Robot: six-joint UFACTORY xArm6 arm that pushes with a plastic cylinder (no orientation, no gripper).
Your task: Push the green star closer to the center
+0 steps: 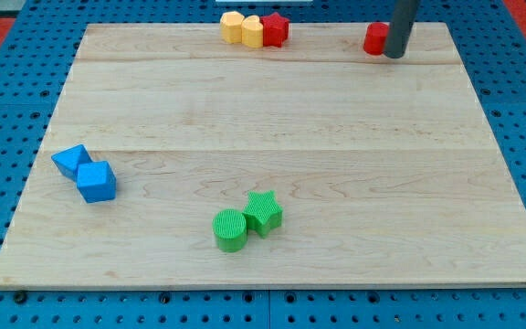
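Note:
The green star (264, 211) lies near the view's bottom, a little left of the middle, touching a green cylinder (230, 229) at its lower left. My tip (394, 56) is at the view's top right, far from the green star, right beside a red cylinder.
Two yellow blocks (243, 29) and a red star-like block (275, 30) sit in a row at the board's top edge. Two blue blocks (85, 172) touch each other at the view's left. The wooden board (281, 119) lies on a blue pegboard.

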